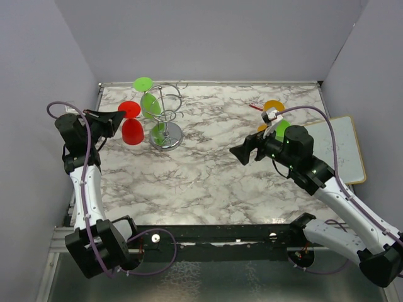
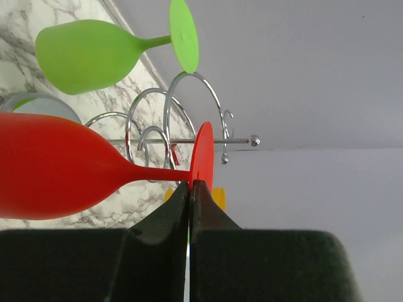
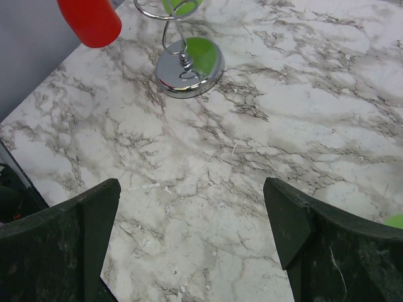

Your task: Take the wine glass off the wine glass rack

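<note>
The chrome wine glass rack [image 1: 167, 117] stands at the table's back left; its base also shows in the right wrist view [image 3: 187, 70] and its looped arms in the left wrist view [image 2: 184, 113]. A green wine glass [image 1: 148, 100] hangs upside down on it and shows in the left wrist view [image 2: 88, 55]. A red wine glass [image 1: 131, 123] is held upside down just left of the rack, apart from the arms. My left gripper [image 1: 117, 119] is shut on the rim of its foot [image 2: 203, 155]. My right gripper [image 1: 242, 153] is open and empty above the table's middle [image 3: 189, 214].
An orange glass [image 1: 274, 106] and another green glass [image 1: 282, 129] sit at the back right, partly behind the right arm. A white board [image 1: 345, 148] lies at the right edge. Grey walls enclose the marble table [image 1: 208, 170].
</note>
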